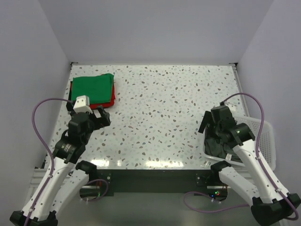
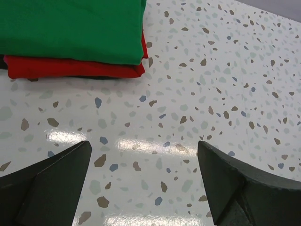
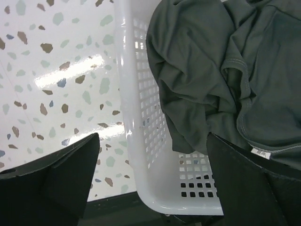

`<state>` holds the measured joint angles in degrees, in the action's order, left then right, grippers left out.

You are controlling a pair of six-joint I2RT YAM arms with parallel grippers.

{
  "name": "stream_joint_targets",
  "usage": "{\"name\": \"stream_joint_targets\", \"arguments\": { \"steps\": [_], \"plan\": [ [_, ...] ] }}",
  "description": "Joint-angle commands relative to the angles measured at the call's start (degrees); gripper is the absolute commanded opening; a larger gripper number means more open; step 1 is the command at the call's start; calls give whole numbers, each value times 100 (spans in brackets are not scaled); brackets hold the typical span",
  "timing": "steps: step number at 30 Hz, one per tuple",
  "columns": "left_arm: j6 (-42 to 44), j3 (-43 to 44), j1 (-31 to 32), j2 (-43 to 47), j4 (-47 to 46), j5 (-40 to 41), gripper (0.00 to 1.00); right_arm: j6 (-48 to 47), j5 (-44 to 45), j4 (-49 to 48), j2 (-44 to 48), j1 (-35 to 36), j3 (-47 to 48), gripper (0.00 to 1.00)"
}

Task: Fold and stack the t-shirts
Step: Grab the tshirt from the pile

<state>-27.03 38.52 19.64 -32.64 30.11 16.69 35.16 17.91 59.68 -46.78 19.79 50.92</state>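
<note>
Green shirt (image 1: 94, 87) folded on red shirt (image 2: 70, 69), stacked at the table's (image 1: 164, 117) far-left corner. Grey shirt (image 3: 225, 70) crumpled in one basket (image 3: 136, 117), near-right edge. At least four shirts, counting a black one under the red. Bare tabletop between. Left gripper (image 2: 143, 160) and right gripper (image 3: 153, 150): jaws wide, empty.

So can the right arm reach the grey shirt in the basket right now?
Probably yes: the right gripper hangs open just above the basket, and the grey shirt lies uncovered inside.

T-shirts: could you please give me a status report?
Left gripper and right gripper open, empty. Green shirt folded on red shirt. Grey shirt crumpled in basket. Nothing in the way.
</note>
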Motion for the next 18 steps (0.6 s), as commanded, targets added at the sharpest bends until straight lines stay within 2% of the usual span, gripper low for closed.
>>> {"name": "stream_joint_targets", "arguments": {
  "steps": [1, 7, 12, 15, 18],
  "plan": [
    [-127, 94, 22, -110, 21, 247, 100, 649, 774, 305, -32, -19, 129, 99],
    [-189, 208, 22, -225, 136, 291, 100, 1519, 1319, 798, -445, -28, 260, 99],
    [-145, 164, 22, -119, 74, 318, 100, 2363, 2197, 1133, -314, -63, 244, 99],
    [-128, 156, 22, -93, 57, 291, 100, 2461, 2287, 959, -270, -186, 16, 99],
    [-84, 147, 22, -102, 13, 230, 100, 2505, 2016, 599, -444, -388, -300, 99]
  ]
}}
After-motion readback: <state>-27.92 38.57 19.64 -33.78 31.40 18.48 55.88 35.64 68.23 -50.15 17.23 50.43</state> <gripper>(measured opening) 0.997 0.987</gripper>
